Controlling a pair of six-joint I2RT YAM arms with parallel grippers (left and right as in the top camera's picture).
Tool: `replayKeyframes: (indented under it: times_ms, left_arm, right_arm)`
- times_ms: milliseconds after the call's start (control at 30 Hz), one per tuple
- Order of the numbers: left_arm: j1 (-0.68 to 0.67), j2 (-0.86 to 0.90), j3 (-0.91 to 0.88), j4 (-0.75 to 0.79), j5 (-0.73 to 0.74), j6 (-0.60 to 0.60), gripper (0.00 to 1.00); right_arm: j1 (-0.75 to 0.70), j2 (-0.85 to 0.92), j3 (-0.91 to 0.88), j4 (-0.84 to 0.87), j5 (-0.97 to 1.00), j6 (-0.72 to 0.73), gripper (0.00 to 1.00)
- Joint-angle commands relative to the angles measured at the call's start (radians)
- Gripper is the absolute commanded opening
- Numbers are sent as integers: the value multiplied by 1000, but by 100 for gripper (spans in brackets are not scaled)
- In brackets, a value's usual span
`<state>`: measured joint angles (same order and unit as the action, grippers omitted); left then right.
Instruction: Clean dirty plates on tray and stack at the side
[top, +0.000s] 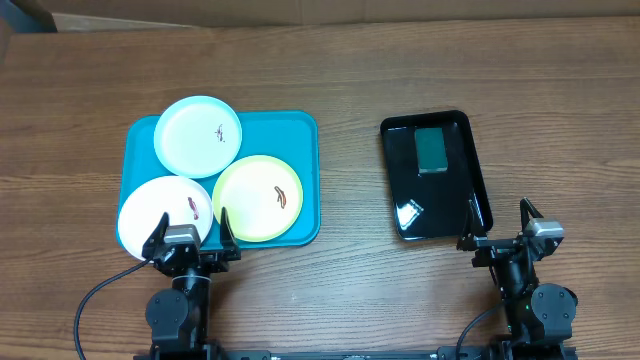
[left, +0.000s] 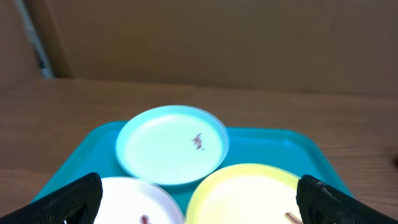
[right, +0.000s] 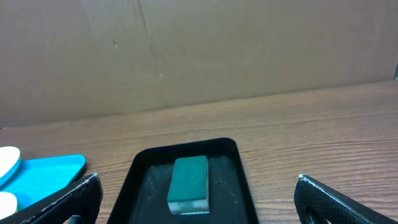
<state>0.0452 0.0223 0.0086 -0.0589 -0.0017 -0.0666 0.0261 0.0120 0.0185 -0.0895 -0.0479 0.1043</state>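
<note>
While both arms are hanging at the near edge of the wooden surface (top: 350, 60), a glossy black tray (top: 455, 205) is sitting to the right, well apart from the teal tray (top: 300, 135), with a green sponge (top: 432, 150) lying in its far half. The right gripper (top: 497, 215) is hovering just beside that black tray's near right corner, jaws spread wide and empty. The left gripper (top: 190, 228) is hovering over the teal tray's near rim, jaws likewise released, the white plate (top: 160, 215) partly beneath it.

All three plates are lying on the teal tray. The pale blue plate (top: 197, 137) is sitting at the far left corner and overhanging the rim, the white one is filling the near left corner, and the yellow plate (top: 257, 198) is lying near right. Their edges are meeting in the middle. Each is carrying a small reddish-brown smear.

From overhead the whole layout is showing. The left wrist view is showing the blue plate's edge riding over its two neighbours, and both wrist views are showing a cardboard wall (right: 186, 56) behind the surface.
</note>
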Motion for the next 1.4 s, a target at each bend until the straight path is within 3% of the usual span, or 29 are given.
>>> replayKeyframes:
  times_ms: [0,200,267,400,533,633,667,900,1033,1200,1233,1300,1333,1367]
  left_arm:
    - [-10,4,-4,38,83,-55,100]
    - [-8,4,37,69,299,-61,100]
    - [-8,5,76,50,307,-72,100]
    - [-8,61,249,-97,308,-51,100]
    - [-8,243,498,-229,332,22,100]
    - [-8,411,702,-366,375,49,100]
    - [-8,551,859,-493,420,68,100]
    - [-8,1003,1357,-983,548,103,100]
    - [-8,1164,1487,-1133,554,95,100]
    - [-8,1268,1500,-1212,547,98,100]
    - [-8,1287,1500,-1232,526,97,89]
    - [-8,1318,1499,-1262,420,62,57]
    - [-8,1328,1498,-1269,346,11,45]
    - [-10,1342,1494,-1274,188,-116,38]
  right_arm:
    - [-5,-5,-10,11,-2,0,100]
    - [-5,-5,-3,16,-97,113,100]
    - [-5,-5,14,5,-97,113,100]
    - [-5,11,119,-55,-97,109,100]
    - [-5,102,299,-155,-97,109,100]
    - [-5,221,447,-252,-97,107,100]
    - [-5,336,572,-344,-114,84,100]
    - [-5,806,1040,-783,-141,41,100]
    - [-5,1046,1240,-974,-194,53,100]
    - [-5,1217,1306,-1060,-326,52,100]
    - [-5,1246,1306,-1068,-347,52,100]
    - [-3,1286,1306,-1078,-354,52,100]
    - [-2,1304,1306,-1081,-354,52,100]
    - [-2,1331,1306,-1087,-354,52,100]
